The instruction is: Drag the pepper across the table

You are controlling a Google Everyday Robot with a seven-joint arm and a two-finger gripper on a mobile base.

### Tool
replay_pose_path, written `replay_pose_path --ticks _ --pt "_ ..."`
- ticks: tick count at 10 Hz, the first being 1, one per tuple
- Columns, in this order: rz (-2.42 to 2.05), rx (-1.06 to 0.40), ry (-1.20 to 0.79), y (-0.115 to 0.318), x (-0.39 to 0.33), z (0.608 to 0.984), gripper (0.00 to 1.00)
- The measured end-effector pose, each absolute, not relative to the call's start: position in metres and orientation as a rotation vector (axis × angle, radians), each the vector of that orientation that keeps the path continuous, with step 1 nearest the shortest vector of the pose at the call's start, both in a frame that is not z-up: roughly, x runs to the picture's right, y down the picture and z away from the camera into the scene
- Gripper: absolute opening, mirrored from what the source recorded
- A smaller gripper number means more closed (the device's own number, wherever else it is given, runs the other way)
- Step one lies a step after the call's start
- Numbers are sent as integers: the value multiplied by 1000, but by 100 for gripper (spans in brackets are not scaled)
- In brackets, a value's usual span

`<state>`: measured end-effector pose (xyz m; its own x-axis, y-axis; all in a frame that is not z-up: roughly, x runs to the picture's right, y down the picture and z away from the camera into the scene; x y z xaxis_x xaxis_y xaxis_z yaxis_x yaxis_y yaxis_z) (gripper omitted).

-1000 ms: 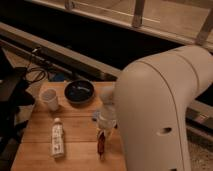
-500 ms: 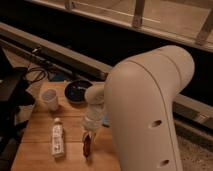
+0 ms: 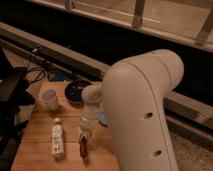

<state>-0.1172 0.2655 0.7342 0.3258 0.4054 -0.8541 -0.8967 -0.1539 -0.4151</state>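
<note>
Tool [image 3: 85, 136]: low over worktop [image 3: 37, 135], tip on the pepper [image 3: 83, 147]; finger state cannot be told. White bottle [image 3: 58, 140] lies just left of tool. Cup [image 3: 49, 99] and dark bowl [image 3: 76, 91] stand beyond it, apart. Versus half a second ago: tool and pepper shifted slightly left, nearer the bottle.

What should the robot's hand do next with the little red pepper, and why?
Probably keep sliding it sideways along the table. The gripper is right down over the pepper, which is beside the white bottle, so a gentle drag toward the bare planks seems the fitting next step.
</note>
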Motion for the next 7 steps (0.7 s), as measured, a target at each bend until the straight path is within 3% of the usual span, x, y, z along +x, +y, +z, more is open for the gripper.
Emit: replay_pose_path --ticks 7 --pt "973 -1324 460 287 -204 705 7"
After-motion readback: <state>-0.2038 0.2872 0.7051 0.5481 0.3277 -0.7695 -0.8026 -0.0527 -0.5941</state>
